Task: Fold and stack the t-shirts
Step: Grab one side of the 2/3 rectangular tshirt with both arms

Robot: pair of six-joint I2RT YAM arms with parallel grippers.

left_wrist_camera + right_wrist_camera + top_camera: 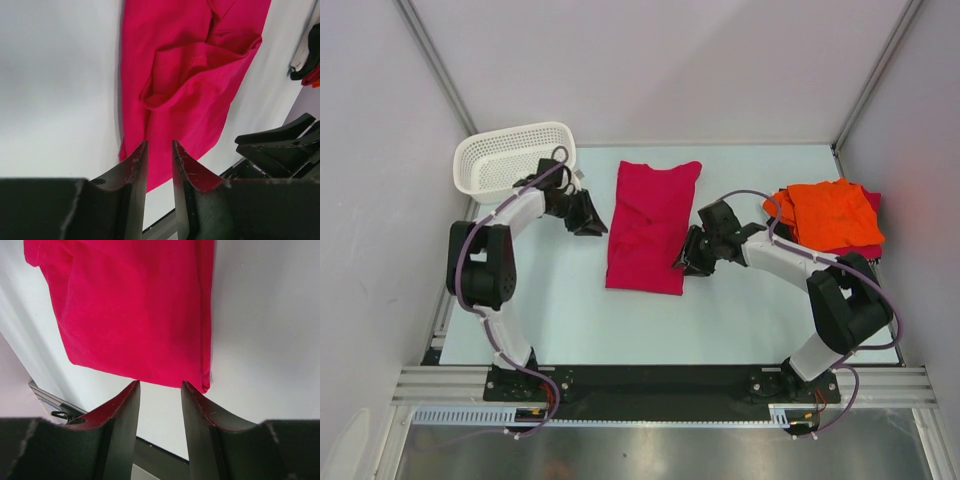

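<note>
The table (620, 330) has a pale, matt, blue-white top. It extends beneath and on all sides of the left gripper (588, 215) and the right gripper (685, 262).

On the far side of both grippers, past the far table edge, stands a plain white back wall (660, 70). One white side wall (370, 220) lies outboard of the left gripper, and a second side wall (930, 150) lies outboard of the right gripper.

An aluminium post (435, 70) runs along the far left corner, and a matching post (878, 70) runs along the far right corner.

On the near side of the grippers, at the table edge, a black plate (660, 380) lies along an aluminium rail (445, 383). Nearer still come a slotted white cable duct (660, 414) and a brushed metal sheet (660, 452).

Lighting is even and diffuse, and shadows are soft.
</note>
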